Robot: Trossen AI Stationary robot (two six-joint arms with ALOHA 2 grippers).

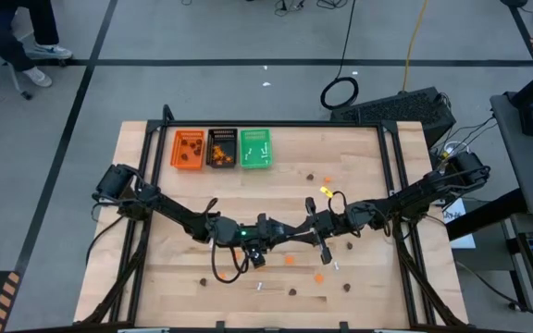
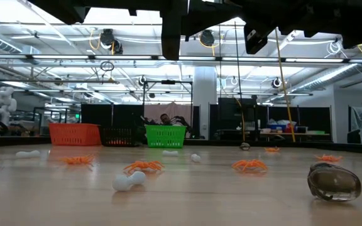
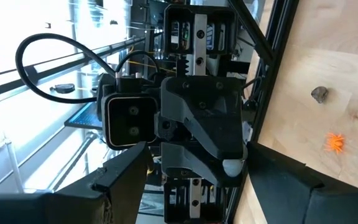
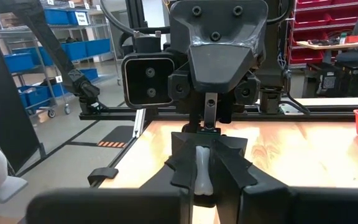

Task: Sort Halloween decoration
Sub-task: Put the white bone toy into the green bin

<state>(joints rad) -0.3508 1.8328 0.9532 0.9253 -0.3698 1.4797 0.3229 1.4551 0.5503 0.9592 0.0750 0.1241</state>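
White bone-shaped stick, clamped upright between the closed fingers of the right tool. It appears light, rigid and smooth, so a grip across the thin shaft, between its knobbed ends, seems safest; a pinch on a rounded end would likely slip. The left tool, directly facing the right one above the middle of the counter, stands with fingers spread apart and holds nothing that can be made out. Further trinkets lie scattered on the counter: orange spider-like pieces, probably soft-legged and easily snagged, a second white stick near the low camera, and dark rounded blobs. Many of them lie near the two tools and toward the counter's near edge. At the far left stand the orange tray, the black tray and the green tray, the first two already containing a few pieces.
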